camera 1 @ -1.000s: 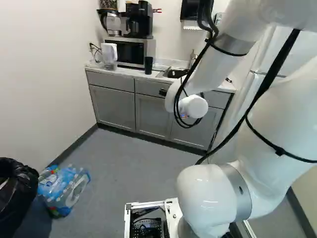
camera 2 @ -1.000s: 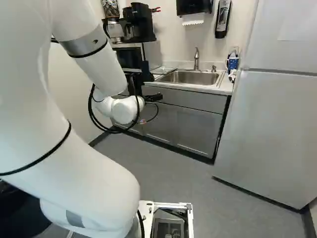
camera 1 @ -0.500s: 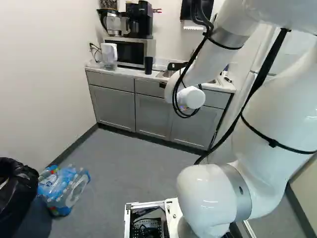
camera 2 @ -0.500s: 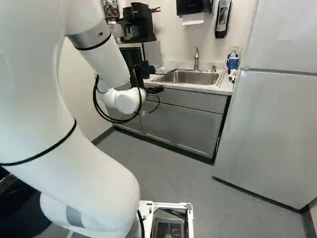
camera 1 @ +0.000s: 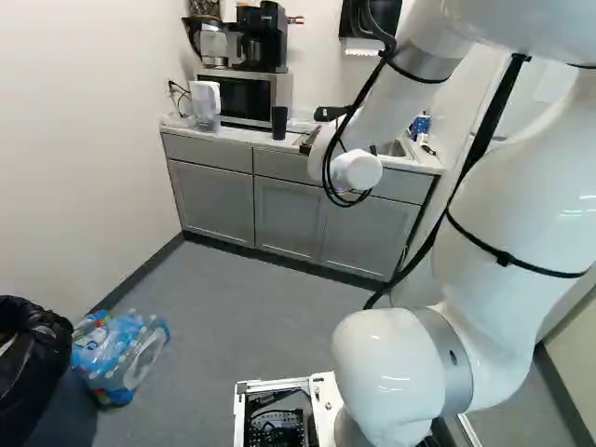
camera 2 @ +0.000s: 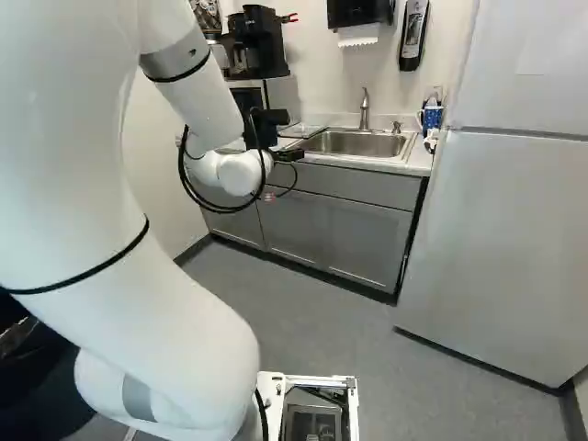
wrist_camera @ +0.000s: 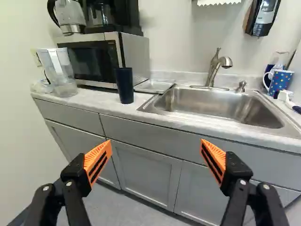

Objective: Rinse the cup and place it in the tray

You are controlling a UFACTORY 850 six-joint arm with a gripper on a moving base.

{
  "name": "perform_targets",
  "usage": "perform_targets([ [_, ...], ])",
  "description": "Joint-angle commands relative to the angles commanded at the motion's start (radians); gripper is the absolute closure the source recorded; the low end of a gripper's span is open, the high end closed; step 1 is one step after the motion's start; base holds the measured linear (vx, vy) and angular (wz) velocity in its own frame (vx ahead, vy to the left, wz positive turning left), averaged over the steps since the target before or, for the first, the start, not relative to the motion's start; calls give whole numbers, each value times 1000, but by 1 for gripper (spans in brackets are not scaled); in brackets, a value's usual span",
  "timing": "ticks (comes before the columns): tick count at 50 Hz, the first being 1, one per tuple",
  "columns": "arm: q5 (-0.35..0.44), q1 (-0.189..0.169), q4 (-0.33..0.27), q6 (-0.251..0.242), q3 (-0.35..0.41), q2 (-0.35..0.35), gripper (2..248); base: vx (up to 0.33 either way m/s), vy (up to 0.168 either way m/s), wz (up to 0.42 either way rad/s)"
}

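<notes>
— Starting with the left base view. Spotted anything?
— Yes: dark cup (camera 1: 279, 123) upright on the counter (camera 1: 233, 136), upper middle of the frame, near the front corner of the microwave (camera 1: 244, 98). Clear pitcher (camera 1: 206, 101) farther left. White arm (camera 1: 494, 214) down the right side; bottle pack (camera 1: 121, 354) at lower left, beside a black-bagged bin (camera 1: 56, 405).
— And in the right base view?
— Black gripper (camera 2: 294, 155) at the upper middle of the frame, in front of the counter's edge. Sink (camera 2: 354, 144) and faucet (camera 2: 365, 110) farther right, then a dotted mug (camera 2: 432, 118) and the big refrigerator (camera 2: 505, 230). Can't make out the cup there, behind the arm.
— Jaws open or closed? Last, the wrist view.
— Open, and wide: orange pads (wrist_camera: 98, 162) well apart on the gripper (wrist_camera: 156, 148). Cup ahead, beyond the fingers, still short of any contact?
— Well apart from both. Standing beside the tray (wrist_camera: 154, 85), on the microwave's side; sink on the tray's other side.
</notes>
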State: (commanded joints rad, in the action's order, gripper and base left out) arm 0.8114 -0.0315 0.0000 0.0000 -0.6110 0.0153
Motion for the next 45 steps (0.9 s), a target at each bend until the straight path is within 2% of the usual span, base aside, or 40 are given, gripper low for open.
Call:
perform_targets([
  [45,-115,2,0,0,-128,25,3,0,0,0],
])
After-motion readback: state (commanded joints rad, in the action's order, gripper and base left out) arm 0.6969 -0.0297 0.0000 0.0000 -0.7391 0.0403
